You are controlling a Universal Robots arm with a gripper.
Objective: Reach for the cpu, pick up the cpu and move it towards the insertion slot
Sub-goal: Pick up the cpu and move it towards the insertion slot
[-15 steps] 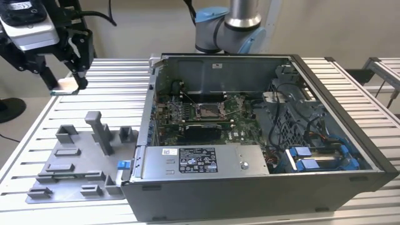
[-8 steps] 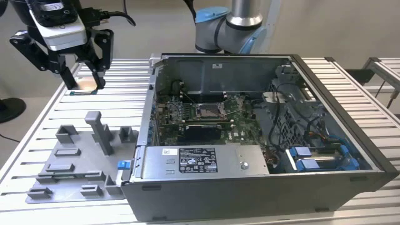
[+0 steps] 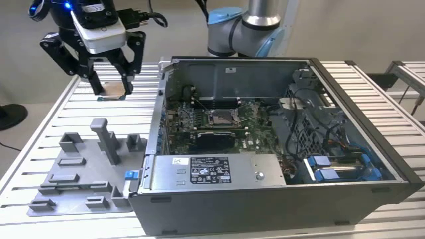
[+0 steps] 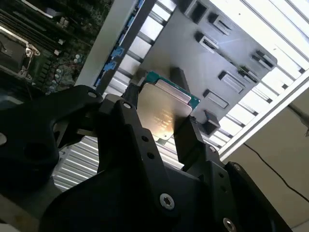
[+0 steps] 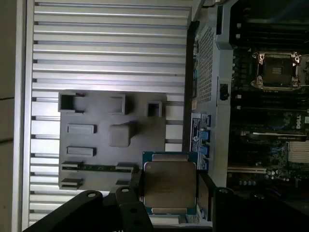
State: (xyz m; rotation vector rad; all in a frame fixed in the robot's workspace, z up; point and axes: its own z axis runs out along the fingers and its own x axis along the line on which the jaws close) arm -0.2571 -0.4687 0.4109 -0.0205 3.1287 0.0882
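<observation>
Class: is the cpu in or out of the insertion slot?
Out: the tool grips the cpu outside the case; the insertion slot lies empty.

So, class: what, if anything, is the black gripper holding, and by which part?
The gripper holds the thin, square, silvery-faced chip, the cpu. Its fingers pinch the chip by two opposite edges, leaving the flat metal face uncovered.

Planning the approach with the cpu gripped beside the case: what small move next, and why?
Probably translate toward the exterior view's right, over the case wall: the gripper grips the cpu above the table; the insertion slot lies beyond that wall.
</observation>
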